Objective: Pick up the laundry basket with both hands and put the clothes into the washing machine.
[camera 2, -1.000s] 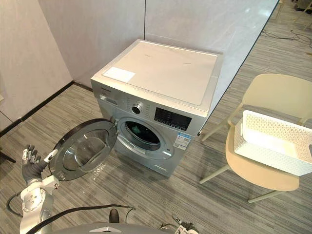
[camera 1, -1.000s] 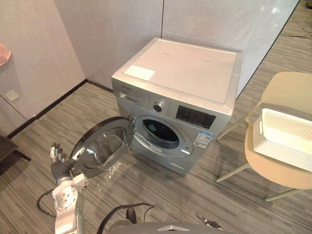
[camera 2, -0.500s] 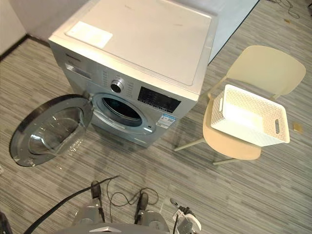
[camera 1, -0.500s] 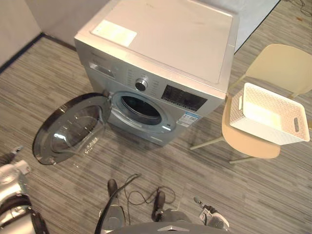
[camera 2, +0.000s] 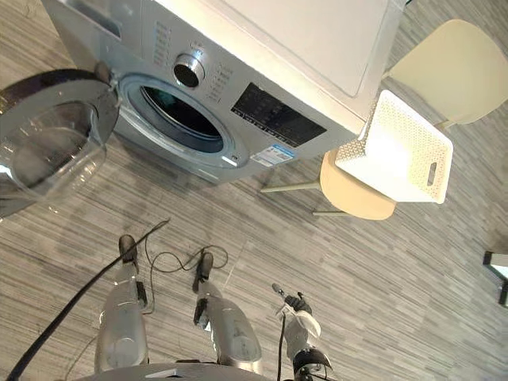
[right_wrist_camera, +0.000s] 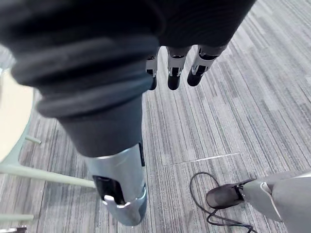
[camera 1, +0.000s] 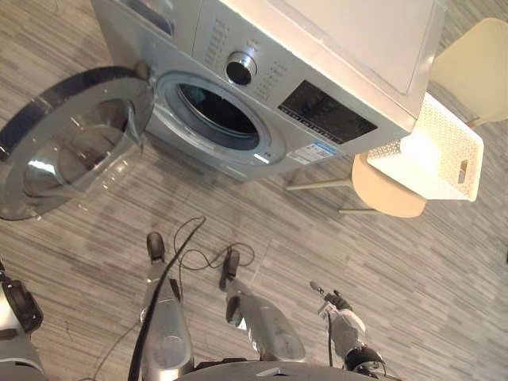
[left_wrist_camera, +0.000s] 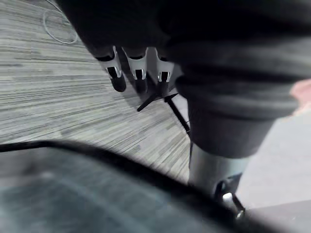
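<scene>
The white perforated laundry basket (camera 1: 432, 151) sits on the seat of a beige chair (camera 1: 385, 194), right of the silver washing machine (camera 1: 317, 71). I see no clothes in it from here. The machine's round door (camera 1: 67, 139) hangs open to the left and the drum opening (camera 1: 218, 115) is dark inside. My right hand (camera 1: 337, 305) hangs low over the floor, far from the basket, its fingers (right_wrist_camera: 175, 73) straight and holding nothing. My left hand (left_wrist_camera: 138, 73) also hangs with straight fingers over the floor, beside the dark rim of the door.
Grey wood-pattern floor (camera 1: 413, 262) spreads between me and the machine. The chair's thin legs (camera 1: 317, 184) reach toward the machine's right corner. A dark object (camera 2: 496, 270) stands at the far right edge. Black stand legs (left_wrist_camera: 165, 99) rest on the floor past my left hand.
The camera has tipped down and closer, so the whole scene has shifted up. My left hand has gone out of my head cameras' view, still beside the door's edge.
</scene>
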You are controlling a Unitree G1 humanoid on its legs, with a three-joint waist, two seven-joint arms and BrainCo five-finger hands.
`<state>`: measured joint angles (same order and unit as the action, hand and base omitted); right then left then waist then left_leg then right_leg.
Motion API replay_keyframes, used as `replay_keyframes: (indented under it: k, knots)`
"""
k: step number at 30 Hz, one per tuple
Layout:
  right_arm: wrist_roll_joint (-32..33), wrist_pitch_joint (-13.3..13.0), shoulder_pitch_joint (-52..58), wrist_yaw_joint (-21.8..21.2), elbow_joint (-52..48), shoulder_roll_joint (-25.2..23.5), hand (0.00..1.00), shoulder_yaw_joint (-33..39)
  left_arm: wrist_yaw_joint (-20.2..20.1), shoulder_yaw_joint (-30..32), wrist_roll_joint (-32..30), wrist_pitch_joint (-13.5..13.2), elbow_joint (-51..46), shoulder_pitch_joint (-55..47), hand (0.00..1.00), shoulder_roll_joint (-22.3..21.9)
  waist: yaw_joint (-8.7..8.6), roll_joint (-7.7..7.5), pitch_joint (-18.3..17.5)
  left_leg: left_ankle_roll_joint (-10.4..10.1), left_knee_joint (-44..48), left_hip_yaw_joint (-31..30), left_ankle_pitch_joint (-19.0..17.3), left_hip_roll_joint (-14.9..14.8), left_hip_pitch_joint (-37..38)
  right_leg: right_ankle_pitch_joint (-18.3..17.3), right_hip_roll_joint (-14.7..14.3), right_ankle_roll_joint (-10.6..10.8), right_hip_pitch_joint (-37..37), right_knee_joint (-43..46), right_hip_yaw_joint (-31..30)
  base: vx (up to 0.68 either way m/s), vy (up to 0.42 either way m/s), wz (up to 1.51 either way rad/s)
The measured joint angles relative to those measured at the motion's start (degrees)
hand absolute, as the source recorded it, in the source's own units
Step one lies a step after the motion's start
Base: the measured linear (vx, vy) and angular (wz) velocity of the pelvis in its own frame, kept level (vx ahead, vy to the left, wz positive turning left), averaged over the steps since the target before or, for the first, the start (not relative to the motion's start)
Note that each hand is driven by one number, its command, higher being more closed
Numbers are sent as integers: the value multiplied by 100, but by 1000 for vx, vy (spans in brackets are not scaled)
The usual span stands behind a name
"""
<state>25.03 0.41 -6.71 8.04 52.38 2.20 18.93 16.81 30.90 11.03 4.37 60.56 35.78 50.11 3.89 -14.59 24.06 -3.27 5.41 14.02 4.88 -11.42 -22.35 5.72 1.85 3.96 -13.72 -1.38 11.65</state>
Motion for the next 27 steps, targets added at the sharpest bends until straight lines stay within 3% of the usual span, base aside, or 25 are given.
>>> replay_keyframes:
  k: [5,9,11,15,18,21,23,27]
  knots:
    - [-17,97,-10,-3,38,62,0,-25,-208,-399,-255,59,-61,-197,0,-479,73,112,89,11,58,-25,10,13,-65,-5,10,-4,-24,5,23,-27,5,1]
    - [-67,180,-40,-6,60,63,0,-23,-224,-841,-468,69,-461,-621,0,-1396,48,147,114,26,58,-22,22,89,-34,-82,93,-29,-14,72,34,-22,23,5]
    - [-75,232,-48,-27,77,55,0,132,-228,-1374,-572,94,-558,-954,0,-2119,19,222,166,33,47,25,26,138,113,-167,190,-33,9,280,102,-24,46,2]
    - [-299,268,-25,-46,111,25,0,219,-478,-2659,-917,177,-642,-1547,0,-3188,-151,275,176,34,-114,189,-17,399,516,-635,473,-57,176,559,135,-10,45,4]
    - [-370,274,39,-46,95,-23,0,309,-744,-3720,-910,159,-809,-1868,0,-3904,-305,504,28,83,-564,415,150,535,867,-692,563,28,169,680,-16,-8,34,-21]
    - [-474,275,359,-47,79,-122,0,448,-988,-4666,-887,126,-813,-1764,0,-4463,-495,838,-450,101,-988,807,249,646,1263,-718,590,68,165,678,-319,78,43,-39]
    - [-483,278,475,-45,60,-127,0,449,-977,-4730,-879,116,-810,-1454,0,-4603,-611,942,-622,102,-987,1052,178,651,1408,-706,585,88,154,674,-557,103,25,-71]
    - [-515,267,608,-41,25,-62,0,851,-688,-4296,-604,-36,-818,-271,0,-4418,-960,1131,-780,115,-987,1656,67,659,1757,-580,509,163,144,596,-1209,94,-4,-88]
